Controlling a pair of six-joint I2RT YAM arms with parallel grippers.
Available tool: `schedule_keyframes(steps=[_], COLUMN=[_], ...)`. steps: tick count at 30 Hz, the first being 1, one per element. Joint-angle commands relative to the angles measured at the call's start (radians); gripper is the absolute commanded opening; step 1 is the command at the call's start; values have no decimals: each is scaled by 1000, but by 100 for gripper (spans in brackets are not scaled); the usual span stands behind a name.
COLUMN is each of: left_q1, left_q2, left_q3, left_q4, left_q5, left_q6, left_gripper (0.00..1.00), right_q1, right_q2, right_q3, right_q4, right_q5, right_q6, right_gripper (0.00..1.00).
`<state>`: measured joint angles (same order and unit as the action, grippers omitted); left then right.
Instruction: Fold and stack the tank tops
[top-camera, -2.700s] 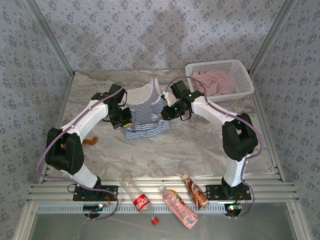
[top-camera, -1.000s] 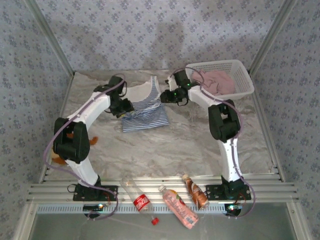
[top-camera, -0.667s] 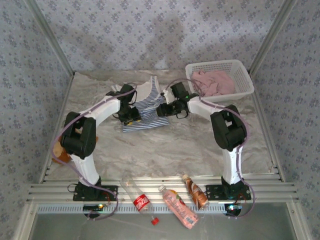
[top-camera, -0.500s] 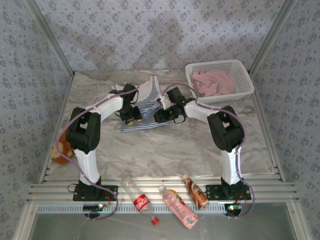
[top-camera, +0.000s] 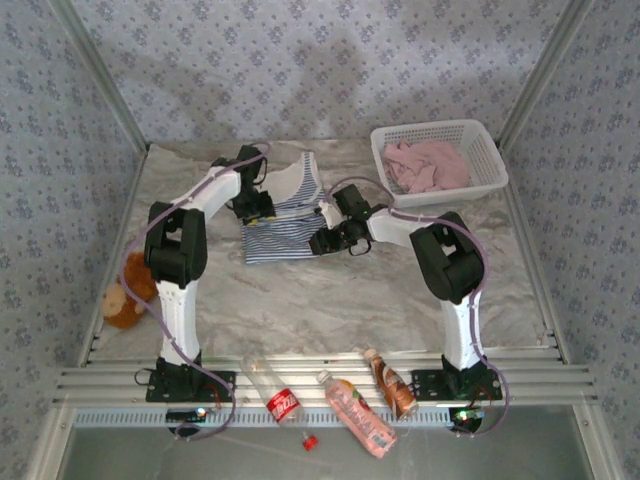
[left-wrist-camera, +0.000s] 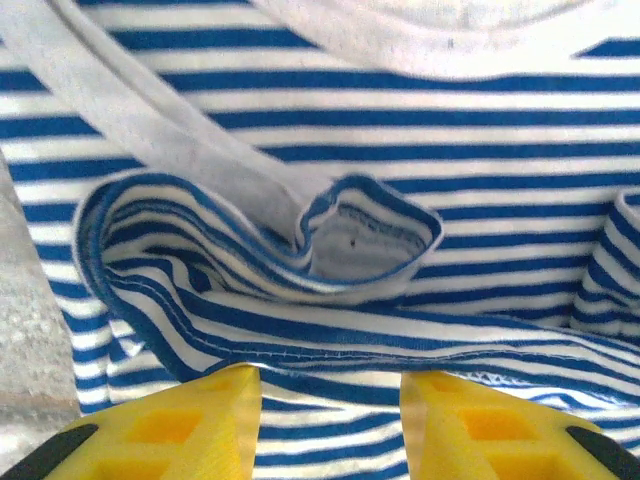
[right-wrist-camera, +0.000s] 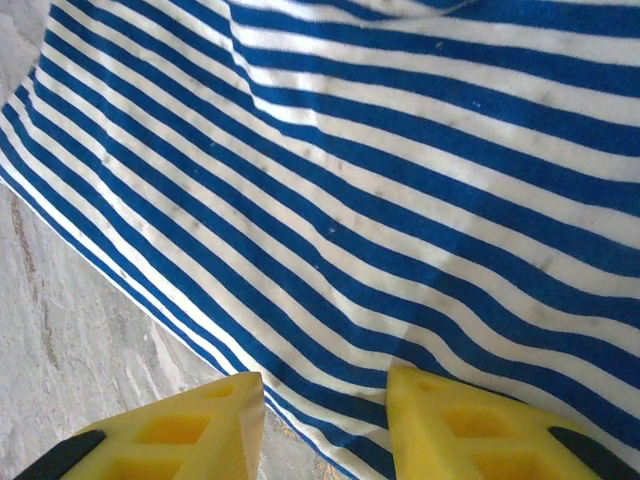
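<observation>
The striped tank top (top-camera: 285, 228) lies on the table, straps pointing to the back. Its left side is bunched into a rolled fold (left-wrist-camera: 250, 260). My left gripper (top-camera: 257, 207) hovers over the top's left part. In the left wrist view this gripper (left-wrist-camera: 330, 385) is open, its yellow fingers (left-wrist-camera: 190, 420) apart above bunched striped cloth. My right gripper (top-camera: 322, 240) is at the top's near right edge. It is open (right-wrist-camera: 325, 385) above the hem (right-wrist-camera: 250, 360) and the marble table. The pink tank top (top-camera: 425, 165) lies crumpled in the basket.
The white lattice basket (top-camera: 485, 150) stands at the back right. A brown plush toy (top-camera: 125, 300) sits at the left edge. Three bottles (top-camera: 355, 410) lie along the front rail. Bare marble table (top-camera: 350, 300) stretches in front of the striped top.
The left gripper has moved back over the striped top. The right gripper has moved forward to its near right edge. The left elbow has swung up, uncovering the plush toy.
</observation>
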<state>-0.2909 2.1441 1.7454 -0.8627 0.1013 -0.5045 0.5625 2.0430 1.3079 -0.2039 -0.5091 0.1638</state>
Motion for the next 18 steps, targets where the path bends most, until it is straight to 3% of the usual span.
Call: schedule_keyframes(steps=[1, 9, 18], left_q1=[17, 50, 37], left_q2=[51, 158, 122], left_q3=[80, 198, 291], left_q4=[-78, -107, -143], left_q5=[-38, -69, -166], left_q6=[55, 48, 9], left_gripper=[41, 41, 46], right_q1=[12, 22, 10], right_q2=[22, 11, -15], right_q3=[-32, -55, 1], right_q4=[-11, -9, 2], right_q5=[20, 11, -22], right_q6=[-25, -12, 34], right_gripper=[40, 40, 40])
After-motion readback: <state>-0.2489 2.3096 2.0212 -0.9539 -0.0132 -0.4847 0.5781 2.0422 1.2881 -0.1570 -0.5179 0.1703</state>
